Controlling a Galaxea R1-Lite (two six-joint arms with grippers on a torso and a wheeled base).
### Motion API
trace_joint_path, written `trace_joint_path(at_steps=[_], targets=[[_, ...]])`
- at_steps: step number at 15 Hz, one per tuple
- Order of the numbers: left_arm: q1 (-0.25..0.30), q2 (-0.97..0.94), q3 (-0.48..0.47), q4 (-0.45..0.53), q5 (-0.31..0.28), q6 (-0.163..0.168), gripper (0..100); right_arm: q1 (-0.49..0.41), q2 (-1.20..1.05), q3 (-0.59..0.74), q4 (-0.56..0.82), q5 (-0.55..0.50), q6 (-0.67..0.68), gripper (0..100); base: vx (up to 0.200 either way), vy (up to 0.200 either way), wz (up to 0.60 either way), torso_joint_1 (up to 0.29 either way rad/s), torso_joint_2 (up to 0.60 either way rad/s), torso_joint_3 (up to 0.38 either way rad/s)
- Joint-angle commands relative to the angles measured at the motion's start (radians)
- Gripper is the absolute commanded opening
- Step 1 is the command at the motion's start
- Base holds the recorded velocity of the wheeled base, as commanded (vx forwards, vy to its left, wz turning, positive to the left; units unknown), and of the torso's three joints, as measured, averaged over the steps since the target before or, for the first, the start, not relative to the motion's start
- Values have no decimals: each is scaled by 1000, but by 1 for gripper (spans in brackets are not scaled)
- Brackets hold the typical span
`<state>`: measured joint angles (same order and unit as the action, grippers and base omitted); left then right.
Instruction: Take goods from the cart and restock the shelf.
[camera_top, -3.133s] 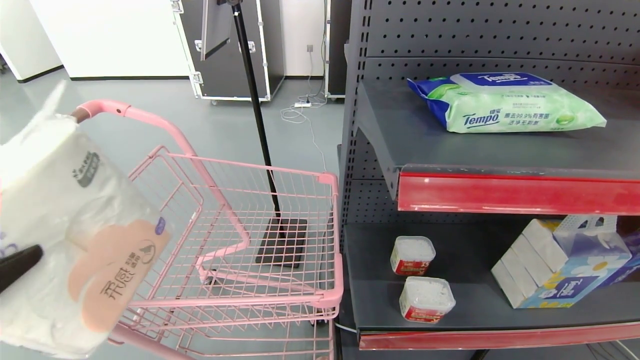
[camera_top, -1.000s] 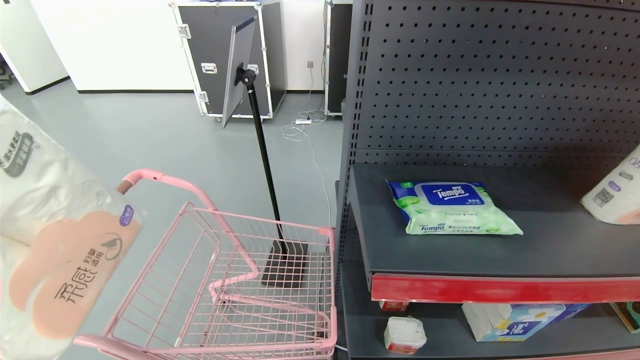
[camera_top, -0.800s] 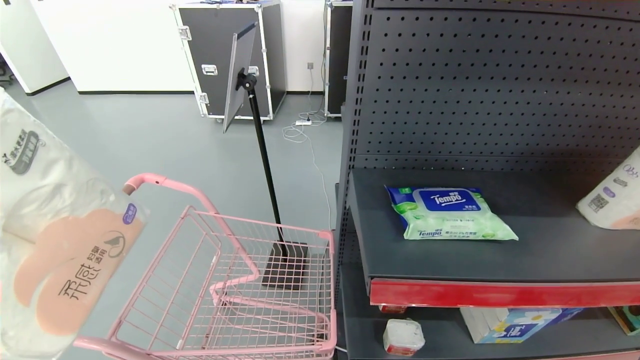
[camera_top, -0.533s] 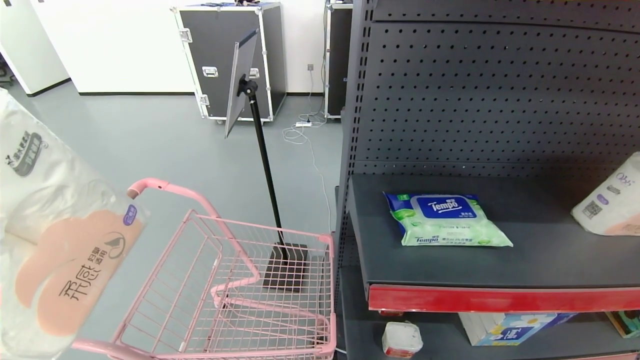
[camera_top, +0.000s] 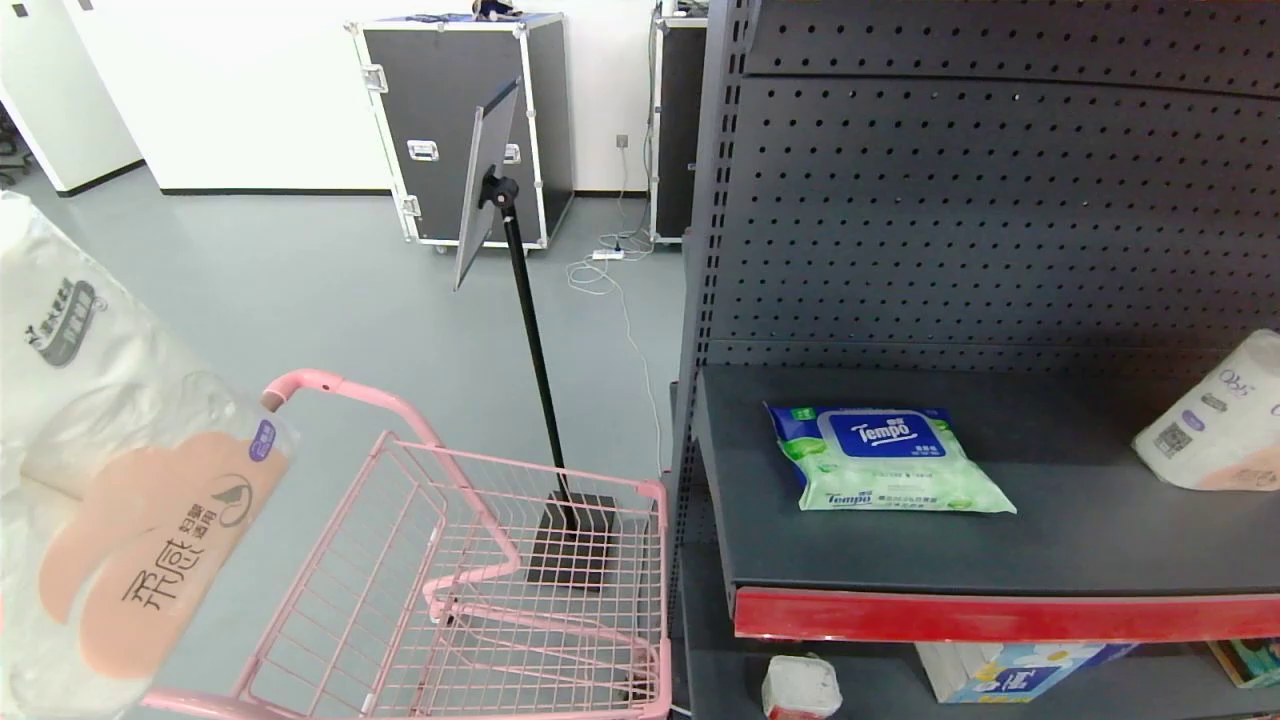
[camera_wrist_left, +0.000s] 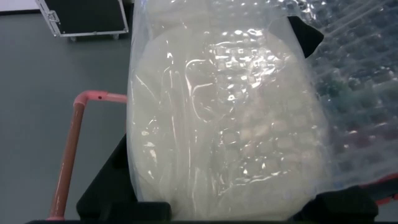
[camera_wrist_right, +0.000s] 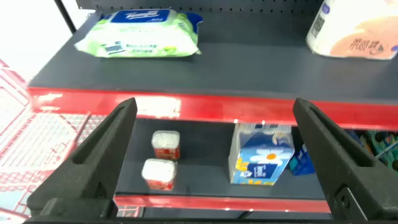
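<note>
While my left gripper (camera_wrist_left: 211, 155) is clamping the white plastic-wrapped toilet-roll pack (camera_top: 110, 480) near the pink wire cart (camera_top: 480, 600), my right gripper (camera_wrist_right: 212, 109) is gaping before the dark grey metal shelf (camera_top: 1050, 540); I am judging a level carry, landing beside the green wipes packet (camera_top: 880, 460), safest

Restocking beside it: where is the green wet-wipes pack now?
The wet-wipes pack lies flat on the red-edged shelf, toward its left end in the head view, with a toilet-roll pack farther right.

You've got a pink cart (camera_top: 300, 381), a dark grey shelf (camera_top: 1000, 550) with a red front strip (camera_top: 1000, 618), a green-blue wipes pack (camera_top: 885, 470) on it, and a white-peach roll pack (camera_top: 120, 500).
</note>
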<state>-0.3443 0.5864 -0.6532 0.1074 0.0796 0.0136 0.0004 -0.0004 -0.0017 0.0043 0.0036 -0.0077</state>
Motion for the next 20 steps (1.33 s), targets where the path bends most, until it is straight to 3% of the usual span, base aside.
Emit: trace_joint_path(at_steps=[1,20], targets=[[1,3,3,0,0,0,0,1,0,0,0,1,0,100,0,-200,0,17,-2,-12],[-1,-11,3,0,0,2,0,1,0,0,0,3,2,100,0,-200,0,4,2,3]])
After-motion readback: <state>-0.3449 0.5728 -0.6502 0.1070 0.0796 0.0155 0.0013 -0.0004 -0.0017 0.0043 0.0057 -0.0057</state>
